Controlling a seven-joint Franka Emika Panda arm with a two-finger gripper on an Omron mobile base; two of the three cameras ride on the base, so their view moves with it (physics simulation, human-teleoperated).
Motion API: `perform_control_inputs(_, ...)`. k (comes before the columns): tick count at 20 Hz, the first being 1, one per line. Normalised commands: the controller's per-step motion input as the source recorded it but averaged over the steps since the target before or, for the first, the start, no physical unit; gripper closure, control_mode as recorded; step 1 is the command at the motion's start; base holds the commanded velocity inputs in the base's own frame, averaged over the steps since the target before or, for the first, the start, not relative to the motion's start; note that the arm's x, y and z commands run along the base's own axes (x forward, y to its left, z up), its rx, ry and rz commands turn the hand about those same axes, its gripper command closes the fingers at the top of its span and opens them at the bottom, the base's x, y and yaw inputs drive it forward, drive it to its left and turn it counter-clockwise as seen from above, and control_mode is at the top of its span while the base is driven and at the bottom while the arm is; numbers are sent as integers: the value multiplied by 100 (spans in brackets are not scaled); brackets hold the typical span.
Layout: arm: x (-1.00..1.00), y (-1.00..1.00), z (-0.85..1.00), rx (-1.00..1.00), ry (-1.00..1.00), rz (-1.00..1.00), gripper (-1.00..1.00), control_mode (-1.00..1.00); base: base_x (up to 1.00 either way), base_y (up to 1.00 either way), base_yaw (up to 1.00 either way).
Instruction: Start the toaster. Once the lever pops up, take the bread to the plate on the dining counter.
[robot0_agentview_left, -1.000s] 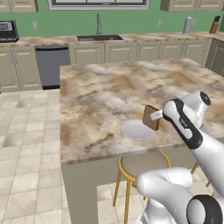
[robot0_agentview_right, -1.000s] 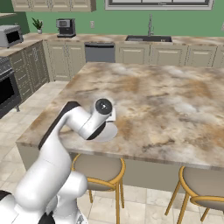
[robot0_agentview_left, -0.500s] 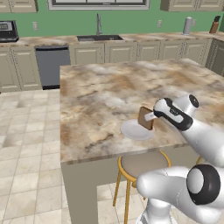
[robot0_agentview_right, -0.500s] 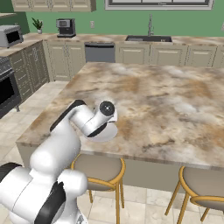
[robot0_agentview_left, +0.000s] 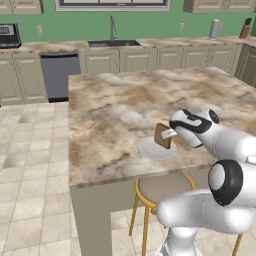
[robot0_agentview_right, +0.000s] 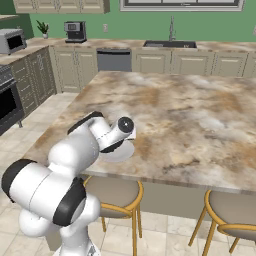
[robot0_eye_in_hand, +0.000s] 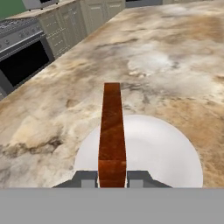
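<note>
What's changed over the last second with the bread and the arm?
The gripper has carried the bread lower toward the plate, and the arm has folded down with it. The slice is upright on edge over the plate, fingers still shut on it; whether it touches the plate is unclear. The plate and the dining counter have stayed put.

bread: brown, upright, above plate | plate: white, dining counter

Stools, sink, microwave, coffee machine
</note>
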Motion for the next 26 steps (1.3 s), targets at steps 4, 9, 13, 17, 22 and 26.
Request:
perform_control_inputs(4, 15, 0, -26, 0, 0, 1, 100, -100, 0, 0, 0)
perform_control_inputs(9, 9, 0, -22, 0, 0, 1, 100, -100, 0, 0, 0)
perform_control_inputs(13, 7, 0, -10, 0, 0, 1, 100, -100, 0, 0, 0)
perform_control_inputs(17, 7, 0, -5, 0, 0, 1, 100, -100, 0, 0, 0)
perform_control_inputs(22, 6, 0, -2, 0, 0, 1, 100, -100, 0, 0, 0)
perform_control_inputs(26, 9, 0, -3, 0, 0, 1, 100, -100, 0, 0, 0)
